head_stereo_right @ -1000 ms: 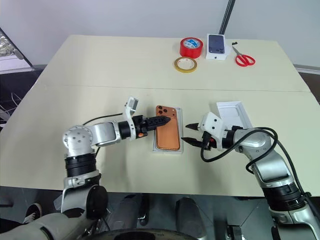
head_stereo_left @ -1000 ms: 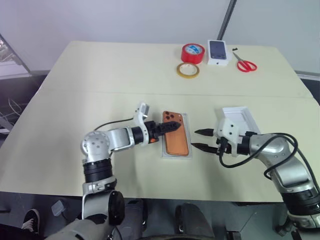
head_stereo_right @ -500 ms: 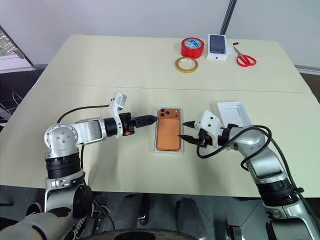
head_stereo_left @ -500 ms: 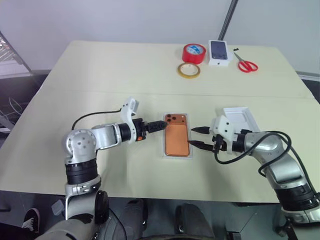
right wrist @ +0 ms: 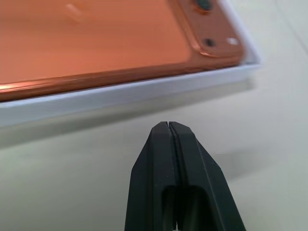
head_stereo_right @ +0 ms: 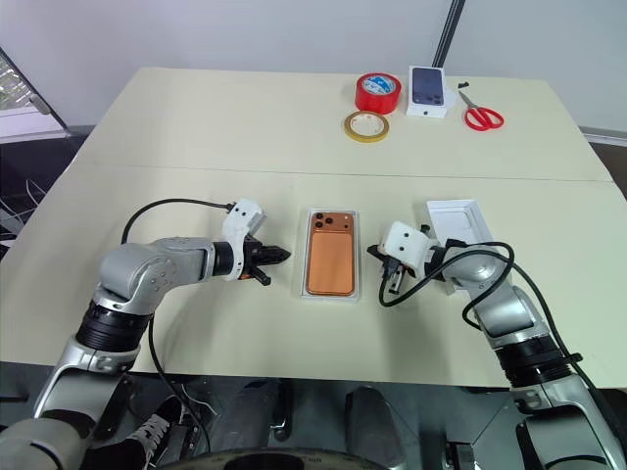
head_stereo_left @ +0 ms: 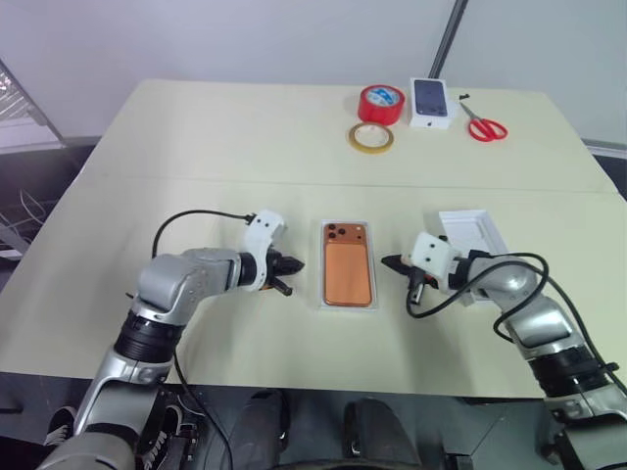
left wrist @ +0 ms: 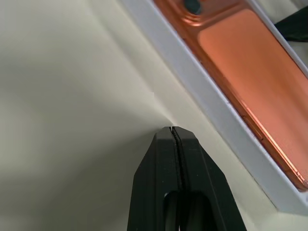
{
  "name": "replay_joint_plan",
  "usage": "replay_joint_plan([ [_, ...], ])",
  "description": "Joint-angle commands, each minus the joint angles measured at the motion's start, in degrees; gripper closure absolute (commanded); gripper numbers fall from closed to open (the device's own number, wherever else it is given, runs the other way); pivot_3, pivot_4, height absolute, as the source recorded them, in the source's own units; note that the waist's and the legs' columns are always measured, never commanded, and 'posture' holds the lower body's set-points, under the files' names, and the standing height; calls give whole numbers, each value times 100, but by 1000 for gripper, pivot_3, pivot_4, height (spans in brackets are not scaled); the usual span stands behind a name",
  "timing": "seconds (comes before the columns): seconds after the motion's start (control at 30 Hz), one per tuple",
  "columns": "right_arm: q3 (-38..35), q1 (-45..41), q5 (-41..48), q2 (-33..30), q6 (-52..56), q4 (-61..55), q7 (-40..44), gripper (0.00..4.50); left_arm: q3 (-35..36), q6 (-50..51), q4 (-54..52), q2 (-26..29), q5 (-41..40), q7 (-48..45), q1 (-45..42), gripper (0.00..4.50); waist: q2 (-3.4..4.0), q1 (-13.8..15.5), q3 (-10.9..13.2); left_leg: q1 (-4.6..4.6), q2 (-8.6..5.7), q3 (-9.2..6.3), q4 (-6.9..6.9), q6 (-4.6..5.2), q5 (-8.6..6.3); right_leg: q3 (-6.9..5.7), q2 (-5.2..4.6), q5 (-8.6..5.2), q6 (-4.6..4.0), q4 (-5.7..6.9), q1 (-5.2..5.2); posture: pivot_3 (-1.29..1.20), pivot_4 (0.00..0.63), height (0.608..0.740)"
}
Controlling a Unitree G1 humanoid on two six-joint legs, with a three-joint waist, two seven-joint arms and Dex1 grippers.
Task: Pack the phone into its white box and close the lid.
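The orange-copper phone (head_stereo_left: 348,275) lies flat, lenses at its far end, inside the white box (head_stereo_left: 320,282) at the table's middle. My left gripper (head_stereo_left: 291,267) is shut and holds nothing, low over the table just left of the box, pointing at it. In the left wrist view the fingertips (left wrist: 173,137) are pressed together a short way from the box wall (left wrist: 216,110). My right gripper (head_stereo_left: 388,262) is shut on nothing, just right of the box. The right wrist view shows the box wall (right wrist: 120,94) and the phone (right wrist: 96,38) ahead. The lid (head_stereo_left: 477,232) lies open side up behind my right forearm.
At the table's far edge sit a red tape roll (head_stereo_left: 380,102), a yellow tape ring (head_stereo_left: 369,138), a small white box with a phone picture (head_stereo_left: 432,102) and red scissors (head_stereo_left: 483,126). A seam crosses the table (head_stereo_left: 196,181) behind the box.
Both grippers have shut. The left one drew back leftward off the phone to the table beside the box. The right one sank lower beside the box's right wall.
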Motion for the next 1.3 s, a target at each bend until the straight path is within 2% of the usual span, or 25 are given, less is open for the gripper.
replay_joint_plan([
  [0.03,-156,-100,139,30,-17,-151,22,4500,-509,-201,382,-419,190,-317,-165,4469,0,14,0,0,0,-1,6,2,-1,-3,0,0,0,0,5,0,150,728],
  [0.17,-305,-20,131,-161,-57,-99,65,4500,-773,-627,1018,-1100,462,-572,-583,4469,3,69,1,-5,-1,-5,43,49,-30,-12,-2,-1,1,-3,24,0,150,728],
  [0.37,-610,269,153,-514,-48,-84,157,4500,-847,-1231,1888,-1869,850,-957,-1187,4469,3,166,2,-9,-7,-2,69,66,-41,-11,-12,-1,1,-7,34,0,150,728],
  [0.6,-1043,850,283,-898,-34,-328,275,4500,-754,-1759,2747,-2445,1280,-1170,-1585,4469,6,137,4,-19,-12,-1,71,73,-45,-15,-16,-1,2,-11,29,0,150,728],
  [0.93,-1131,855,170,-916,-100,-192,190,4500,-672,-1824,2810,-2456,1604,-1347,-1487,4469,12,122,6,-19,-5,-2,70,73,-45,-16,-8,0,3,-5,24,0,150,728],
  [1.13,-1158,804,108,-976,-238,-16,195,4500,-659,-1851,2492,-2199,1714,-1451,-1335,4469,14,102,7,-19,-4,-1,69,72,-44,-16,-3,0,4,-4,23,0,150,728],
  [1.3,-1380,708,357,-1032,-36,-171,253,4500,-300,-1955,2051,-1973,1624,-1359,-1095,4469,16,34,8,-19,-2,-2,69,71,-43,-16,-3,0,4,-3,22,0,150,728],
])
